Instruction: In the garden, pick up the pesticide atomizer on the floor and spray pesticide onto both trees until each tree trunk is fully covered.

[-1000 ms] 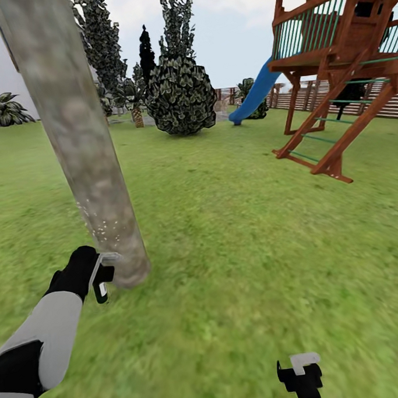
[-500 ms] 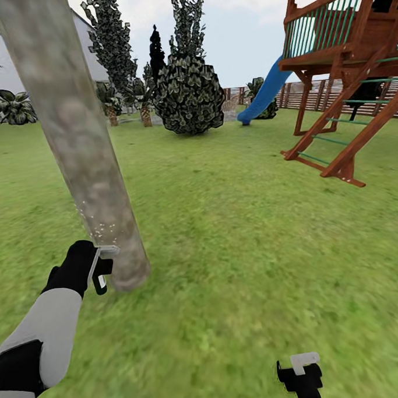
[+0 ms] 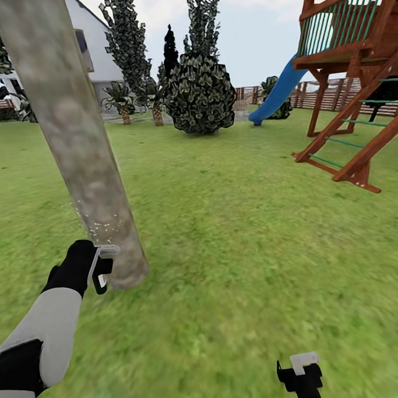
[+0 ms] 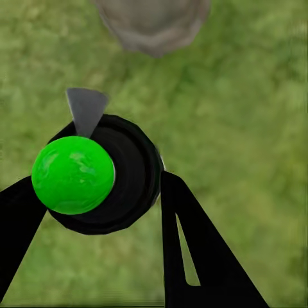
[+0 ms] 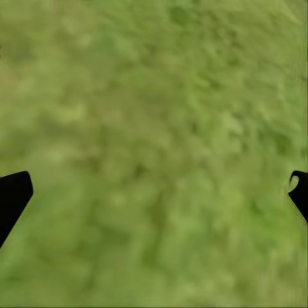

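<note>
A wooden play tower (image 3: 355, 68) with a blue slide (image 3: 278, 93) stood off to the right, a round dark leafy bush (image 3: 201, 99) behind, small palms (image 3: 124, 101) beyond it.

Atomizer at a tree trunk
We see a green-capped black atomizer (image 4: 96, 176) beside the leaning, white-speckled grey-brown trunk (image 3: 73, 135).

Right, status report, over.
Left gripper shut on atomizer, nozzle aimed at tree trunk base. Right gripper open, empty, low over grass. White speckles low on trunk. Nothing between nozzle and trunk.
</note>
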{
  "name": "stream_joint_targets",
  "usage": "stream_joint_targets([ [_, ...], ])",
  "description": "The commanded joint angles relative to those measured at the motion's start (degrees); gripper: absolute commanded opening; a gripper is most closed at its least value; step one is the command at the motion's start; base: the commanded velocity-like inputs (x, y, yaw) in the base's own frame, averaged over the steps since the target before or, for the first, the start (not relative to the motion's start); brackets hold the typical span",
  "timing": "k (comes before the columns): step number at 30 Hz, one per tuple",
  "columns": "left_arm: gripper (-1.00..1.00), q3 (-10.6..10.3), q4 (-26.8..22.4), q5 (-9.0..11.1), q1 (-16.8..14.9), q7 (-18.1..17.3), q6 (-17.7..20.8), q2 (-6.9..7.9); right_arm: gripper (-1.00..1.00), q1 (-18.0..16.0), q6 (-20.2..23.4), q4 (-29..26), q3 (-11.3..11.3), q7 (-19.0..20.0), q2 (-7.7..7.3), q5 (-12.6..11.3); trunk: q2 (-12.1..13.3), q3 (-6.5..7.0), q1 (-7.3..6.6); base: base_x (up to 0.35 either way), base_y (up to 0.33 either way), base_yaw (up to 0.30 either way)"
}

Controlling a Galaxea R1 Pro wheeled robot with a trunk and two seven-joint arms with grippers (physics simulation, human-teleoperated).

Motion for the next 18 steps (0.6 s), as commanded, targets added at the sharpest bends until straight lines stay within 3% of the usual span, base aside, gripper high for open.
stream_joint_targets([
  [1, -1.00, 0.2, -0.1, -0.6, -0.1, -0.6, 0.2, -0.04, 1.00, 0.0, -0.2, 0.1, -0.4, -0.2, 0.00, 0.6, 0.0, -0.05, -0.01, 0.017, -0.276, 0.277],
  [7, -1.00, 0.4, -0.1, -0.6, 0.2, -0.5, 0.2, -0.13, 1.00, 0.0, -0.2, 0.1, -0.4, -0.2, 0.00, 0.6, 0.0, -0.05, -0.01, 0.144, -0.254, 0.230],
  [18, -1.00, 0.3, -0.1, -0.6, 0.3, -0.5, 0.2, -0.21, 1.00, 0.0, -0.2, 0.1, -0.4, -0.2, 0.00, 0.6, 0.0, -0.05, -0.01, 0.130, -0.253, 0.006],
])
